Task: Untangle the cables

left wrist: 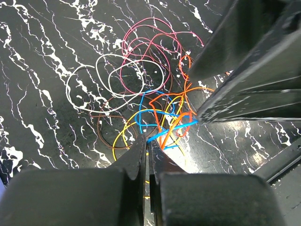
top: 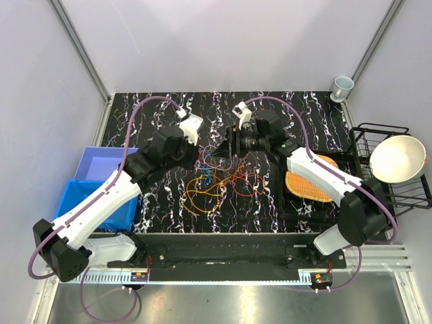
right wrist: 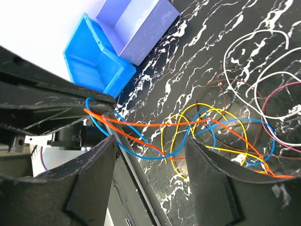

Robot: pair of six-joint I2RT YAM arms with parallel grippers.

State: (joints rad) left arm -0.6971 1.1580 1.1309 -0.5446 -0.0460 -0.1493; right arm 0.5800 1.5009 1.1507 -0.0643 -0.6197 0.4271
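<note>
My left gripper [left wrist: 146, 142] is clamped on a blue and an orange strand of the cables [left wrist: 150, 101], whose loops sprawl flat just beyond its tips. My right gripper [right wrist: 149, 141] stands with jaws apart, and those same strands run through the gap ungripped. These wires look featherlight, limp and slick, likely to drag the whole knot along, so I'd pinch a single strand close to a crossing, right between my right tips.

- Bright, even light from overhead; the glossy black, white-veined marble tabletop [top: 324, 115] shows hardly any glare.
- Wrist views: thin coloured wire cables [left wrist: 141, 94] are sharp; the black left gripper [left wrist: 146, 143], close to the lens, is blurred.
- The white wall [right wrist: 37, 19] is overexposed.
</note>
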